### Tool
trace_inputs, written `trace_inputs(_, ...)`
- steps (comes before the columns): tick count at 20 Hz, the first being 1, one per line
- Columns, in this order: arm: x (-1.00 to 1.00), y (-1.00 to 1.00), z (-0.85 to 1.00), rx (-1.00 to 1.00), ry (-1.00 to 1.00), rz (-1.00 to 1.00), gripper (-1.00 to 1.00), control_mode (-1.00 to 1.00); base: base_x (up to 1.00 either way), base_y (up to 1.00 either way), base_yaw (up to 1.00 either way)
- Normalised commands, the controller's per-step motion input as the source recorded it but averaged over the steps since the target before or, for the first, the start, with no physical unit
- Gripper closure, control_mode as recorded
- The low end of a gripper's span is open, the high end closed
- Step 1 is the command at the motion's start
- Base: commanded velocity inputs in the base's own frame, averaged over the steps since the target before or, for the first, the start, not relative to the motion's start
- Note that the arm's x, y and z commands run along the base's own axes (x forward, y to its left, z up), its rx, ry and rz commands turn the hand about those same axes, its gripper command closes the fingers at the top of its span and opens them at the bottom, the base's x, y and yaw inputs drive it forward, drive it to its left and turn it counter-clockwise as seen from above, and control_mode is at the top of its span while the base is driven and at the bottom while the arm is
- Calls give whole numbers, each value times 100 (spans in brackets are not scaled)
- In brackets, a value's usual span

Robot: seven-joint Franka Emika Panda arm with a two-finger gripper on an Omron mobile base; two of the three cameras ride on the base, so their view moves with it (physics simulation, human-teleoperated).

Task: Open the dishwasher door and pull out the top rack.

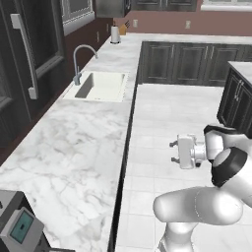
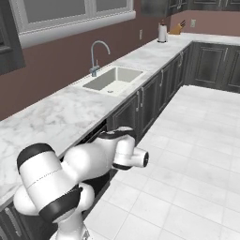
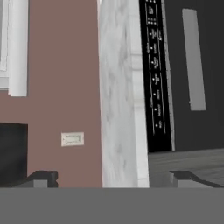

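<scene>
1. The white arm reaches out over the tiled floor (image 1: 167,113) with its gripper (image 1: 173,152) aimed at the front edge of the marble bench (image 1: 74,147); in the left base view the two short fingers stand apart, the jaws open and holding nothing.
2. In the hand view, rolled on its side, the dishwasher door (image 3: 192,74) appears as a flat black panel with a grey bar handle (image 3: 194,59) and a strip of small white control markings (image 3: 155,65) along the edge next to the marble bench edge (image 3: 118,96).
3. The door lies flush under the bench, closed; the two dark fingertips (image 3: 41,178) rise at the bottom of that view, well apart, short of the panel.
4. From the right base view, the arm's forearm and wrist (image 2: 126,154) sit just in front of the dark front below the bench, hiding most of it.
5. Farther along the bench lie a sink (image 1: 101,86) with a curved faucet (image 1: 78,61), and a paper-towel roll (image 1: 114,34) near the corner.
6. Dark framed cabinet doors (image 1: 177,61) line the far wall.
</scene>
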Motion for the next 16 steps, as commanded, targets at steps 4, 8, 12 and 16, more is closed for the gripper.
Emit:
trace_inputs(4,13,28,-32,5,0,-8,-100,-100,0,0,0)
trace_inputs(8,16,22,-28,3,0,-4,-100,-100,0,0,0)
trace_inputs(12,20,14,-26,1,0,0,-100,-100,0,0,0)
trace_inputs(16,17,16,-24,0,0,0,-100,-100,0,0,0)
